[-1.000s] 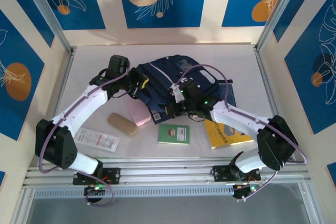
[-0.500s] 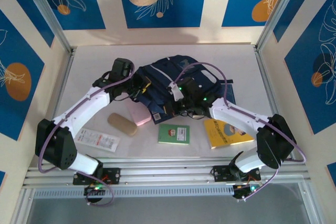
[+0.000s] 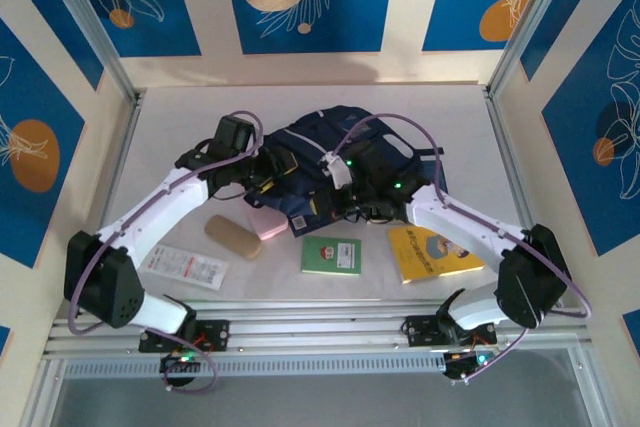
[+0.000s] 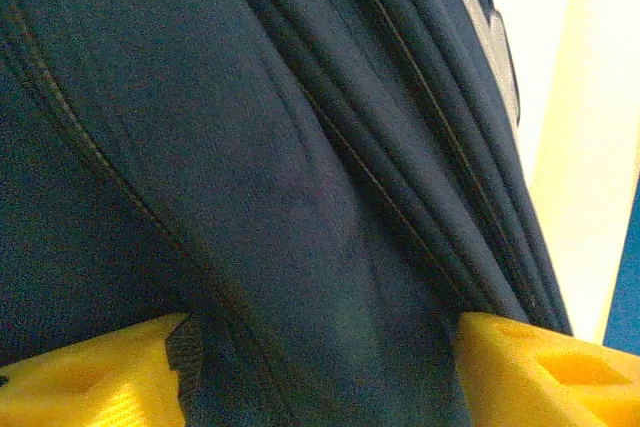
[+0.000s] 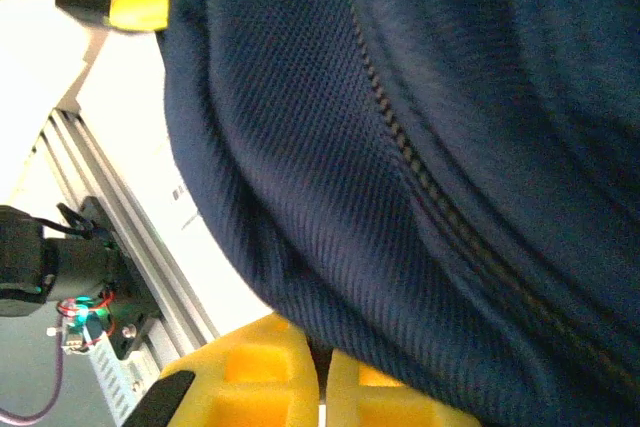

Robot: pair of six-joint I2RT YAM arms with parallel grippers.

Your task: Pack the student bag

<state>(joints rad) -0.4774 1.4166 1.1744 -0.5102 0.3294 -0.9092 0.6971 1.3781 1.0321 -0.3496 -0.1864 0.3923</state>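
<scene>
Both arms reach forward with bent elbows and meet at the student bag [image 3: 318,139], a large navy-blue fabric backpack lying crumpled at the centre of the white counter [image 3: 180,117]. Its long axis runs roughly from 10 to 4 o'clock. The left tool [image 3: 268,169], at the bag's 9 o'clock side, is spread with fabric between its yellow fingers [image 4: 90,377]. The right tool [image 5: 320,382], at the 6 o'clock edge, is pressed together, pinching a fabric fold.
</scene>
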